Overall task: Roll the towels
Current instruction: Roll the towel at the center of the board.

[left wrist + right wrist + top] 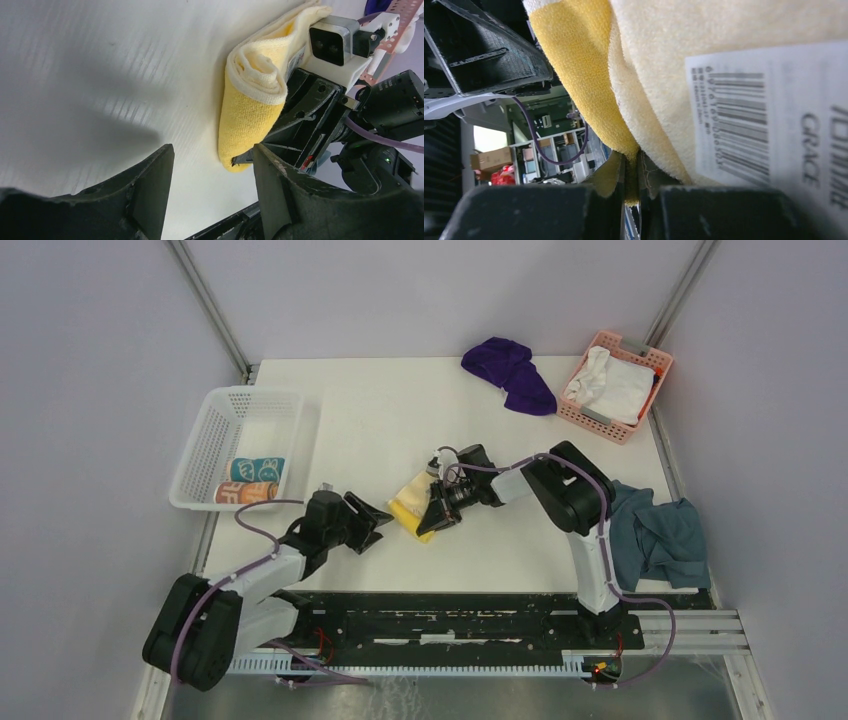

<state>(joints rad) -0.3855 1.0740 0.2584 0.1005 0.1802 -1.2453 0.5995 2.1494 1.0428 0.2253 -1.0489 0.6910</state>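
A pale yellow towel [408, 503], partly rolled, lies mid-table. My right gripper [438, 516] is shut on its lower edge; in the right wrist view the yellow towel [574, 65] hangs pinched between the two jaws of the right gripper [631, 175], with a barcode label [764, 125] showing. My left gripper [374, 523] stands open just left of the towel, with nothing between its fingers. The left wrist view has the left gripper [212, 152] a short way from the yellow towel [250, 105]. A deep purple towel [512, 373] lies crumpled at the back. Rolled teal [256, 469] and orange [245, 492] towels lie in the white basket [225, 405].
A pink basket [655, 362] at the back right holds a white cloth [610, 383]. A blue-grey cloth [655, 535] is heaped at the right table edge beside the right arm. The white basket sits at the left edge.
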